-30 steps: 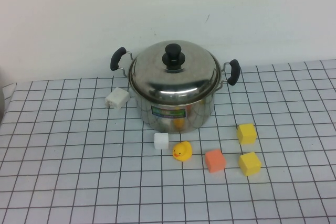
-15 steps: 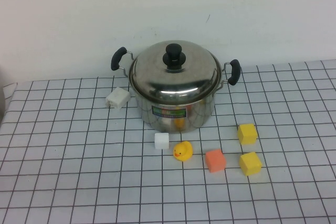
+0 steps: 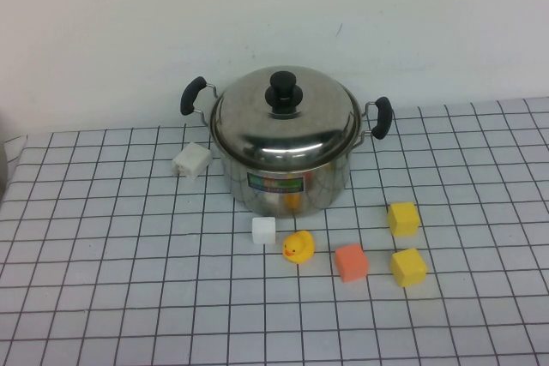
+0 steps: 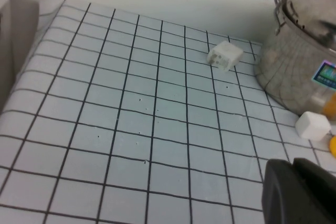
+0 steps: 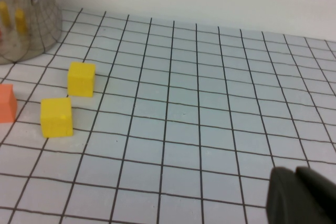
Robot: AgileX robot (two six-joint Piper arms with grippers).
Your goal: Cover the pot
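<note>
Nothing has shifted since the earlier frames. Left gripper (image 4: pixel 300 192) and right gripper (image 5: pixel 303 196) sit low over the gridded surface (image 3: pixel 103 297); both are shut and empty. Farther back, the pot (image 3: pixel 287 179) stands near the wall, lid (image 3: pixel 283 117) seated on it.

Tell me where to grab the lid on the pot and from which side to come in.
Grip the black knob at the top centre of the lid, coming straight down from above. The lid sits on the pot and its smooth steel dome offers no other hold. The left gripper and right gripper both sit low over the table, away from it.
</note>
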